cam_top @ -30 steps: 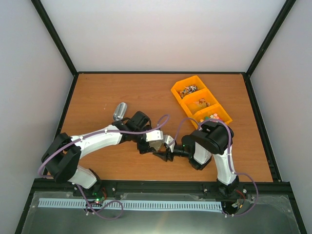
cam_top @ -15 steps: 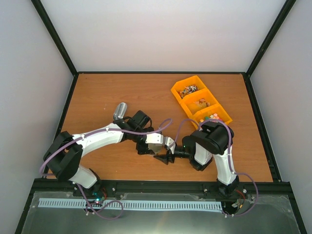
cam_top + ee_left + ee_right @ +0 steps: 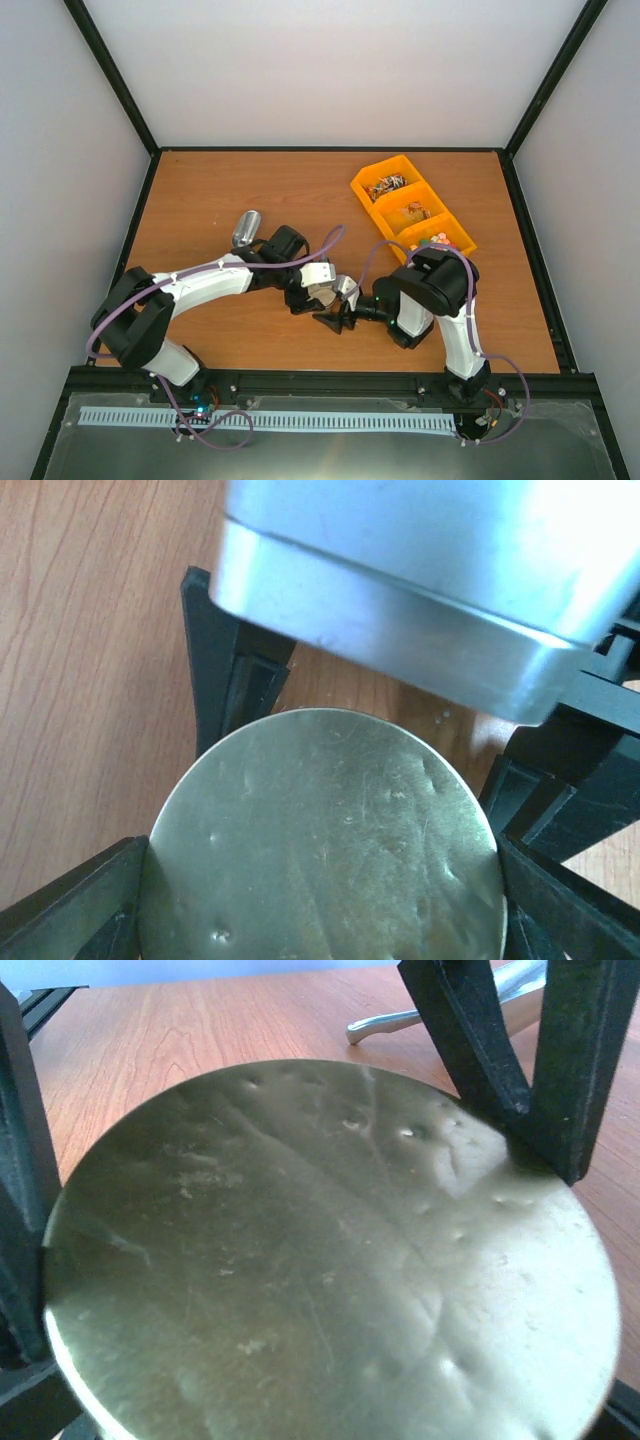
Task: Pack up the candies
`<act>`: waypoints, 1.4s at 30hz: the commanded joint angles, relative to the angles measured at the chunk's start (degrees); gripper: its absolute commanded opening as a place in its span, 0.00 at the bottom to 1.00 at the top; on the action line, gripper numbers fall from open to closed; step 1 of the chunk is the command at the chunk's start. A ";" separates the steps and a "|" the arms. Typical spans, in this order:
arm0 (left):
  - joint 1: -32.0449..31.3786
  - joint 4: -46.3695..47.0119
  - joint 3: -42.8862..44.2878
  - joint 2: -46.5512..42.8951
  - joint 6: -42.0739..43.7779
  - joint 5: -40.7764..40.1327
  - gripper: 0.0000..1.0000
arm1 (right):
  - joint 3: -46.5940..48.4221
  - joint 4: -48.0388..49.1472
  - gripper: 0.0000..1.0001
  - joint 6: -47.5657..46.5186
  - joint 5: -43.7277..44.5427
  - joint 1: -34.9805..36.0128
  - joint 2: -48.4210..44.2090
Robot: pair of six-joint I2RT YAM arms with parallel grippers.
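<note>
A round, dented metal tin (image 3: 330, 850) fills both wrist views. My left gripper (image 3: 325, 880) is shut on it, a finger pressing each side. My right gripper (image 3: 330, 1290) meets it head-on near the table's front middle (image 3: 335, 318). Its jaws are spread wide and straddle the same tin (image 3: 330, 1260), so it stands open. The right gripper's black fingers (image 3: 232, 675) show beyond the tin. The candies (image 3: 412, 212) lie in a yellow three-compartment bin (image 3: 372, 212) at the back right, far from both grippers. A metal scoop (image 3: 246, 228) lies on the table behind the left arm.
The scoop's handle (image 3: 400, 1022) shows past the tin in the right wrist view. Grey walls with black frame posts enclose the wooden table (image 3: 200, 190). The two forearms cross the front half of the table.
The right gripper's jaws have spread wider around the tin. The left wrist has shifted slightly, still holding the tin. The scoop and bin have not moved.
</note>
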 commanded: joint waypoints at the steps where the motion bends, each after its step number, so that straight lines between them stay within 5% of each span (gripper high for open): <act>1: -1.04 0.95 -0.14 0.34 -2.05 2.63 0.15 | 1.22 6.40 0.91 0.14 2.34 0.26 1.71; 10: -2.19 -2.59 0.91 1.12 0.53 3.37 0.12 | 0.58 7.10 0.54 -0.69 2.28 0.40 1.72; 18: -2.19 -11.47 2.70 2.95 13.46 4.31 0.11 | -0.06 7.09 0.15 -2.30 -1.37 0.38 0.92; 36: -2.94 -27.80 7.84 6.28 45.39 0.53 0.11 | -1.18 5.10 0.06 -3.56 -6.71 0.29 -0.94; 42: -2.65 -24.00 10.24 8.44 37.11 1.11 0.12 | -1.49 5.07 0.10 -3.80 -4.42 0.28 -1.94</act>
